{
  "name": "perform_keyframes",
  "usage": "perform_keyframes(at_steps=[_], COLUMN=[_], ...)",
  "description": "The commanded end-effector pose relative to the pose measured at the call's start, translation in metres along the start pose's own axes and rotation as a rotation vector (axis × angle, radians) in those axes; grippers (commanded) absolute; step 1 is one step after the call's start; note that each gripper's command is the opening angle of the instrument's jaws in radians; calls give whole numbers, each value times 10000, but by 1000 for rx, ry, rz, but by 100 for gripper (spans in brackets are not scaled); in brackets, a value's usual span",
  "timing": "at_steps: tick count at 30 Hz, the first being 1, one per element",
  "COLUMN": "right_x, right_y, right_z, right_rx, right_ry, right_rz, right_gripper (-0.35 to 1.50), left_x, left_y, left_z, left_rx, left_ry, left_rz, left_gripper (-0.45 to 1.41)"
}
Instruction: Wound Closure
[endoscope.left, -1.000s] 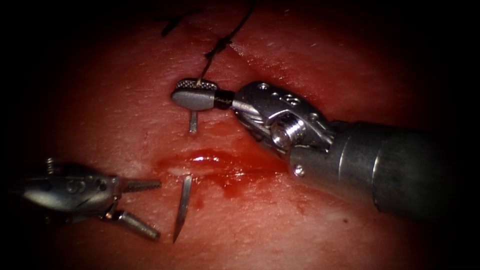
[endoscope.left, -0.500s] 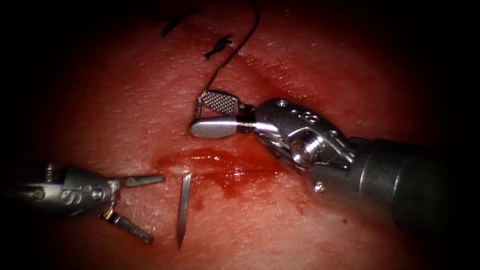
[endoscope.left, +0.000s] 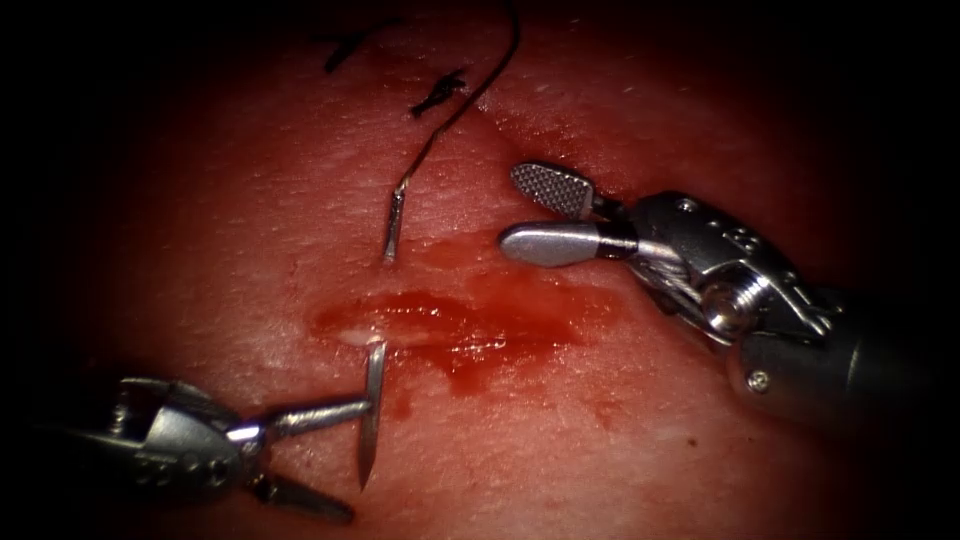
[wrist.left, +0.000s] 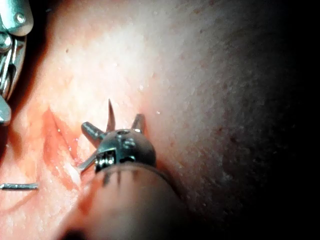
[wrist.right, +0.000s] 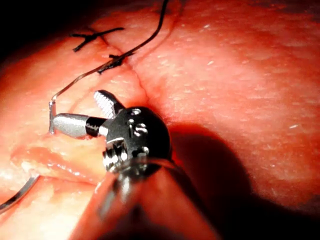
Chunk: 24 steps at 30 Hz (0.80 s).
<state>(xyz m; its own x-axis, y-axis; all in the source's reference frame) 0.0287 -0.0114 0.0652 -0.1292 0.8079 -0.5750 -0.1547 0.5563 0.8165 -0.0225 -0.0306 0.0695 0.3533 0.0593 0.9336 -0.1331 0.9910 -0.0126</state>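
The needle (endoscope.left: 372, 420) is passed through the tissue (endoscope.left: 620, 440) under the cut (endoscope.left: 440, 325); its pointed end stands out below the cut, its swaged end (endoscope.left: 394, 225) above it; dark thread (endoscope.left: 470, 90) runs up from that end past knotted stitches (endoscope.left: 438, 93); red fluid (endoscope.left: 500, 345) pools along the cut.

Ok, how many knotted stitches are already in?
2: near knot beside the thread, far knot up-left of it; others may be hidden. Left hand and right hand open, empty; needle sits in the tissue.
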Motion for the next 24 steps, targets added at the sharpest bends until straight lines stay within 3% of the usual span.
perform_keyframes(at_steps=[1,12,14,15,16,18,24], right_x=[-3,-12,-12,-12,-11,-12,-12], right_y=[5,-4,-3,-3,-3,-3,-3], right_z=[9,13,13,13,13,13,12], right_rx=[0,-2,-3,-3,-3,-3,-9], right_ry=[1,14,14,14,17,17,24], right_rz=[-4,-13,-13,-13,-13,-13,-13], right_gripper=[56,34,27,27,26,22,14], left_x=[3,44,48,48,50,49,35], left_y=[4,26,28,28,28,28,26], left_z=[9,22,20,20,15,9,1], left_rx=[-8,-66,-78,-78,-87,-96,-48], left_ry=[5,22,35,35,45,40,-18], left_rz=[-5,11,18,18,1,-44,-146], left_gripper=[52,47,31,31,-6,-45,-45])
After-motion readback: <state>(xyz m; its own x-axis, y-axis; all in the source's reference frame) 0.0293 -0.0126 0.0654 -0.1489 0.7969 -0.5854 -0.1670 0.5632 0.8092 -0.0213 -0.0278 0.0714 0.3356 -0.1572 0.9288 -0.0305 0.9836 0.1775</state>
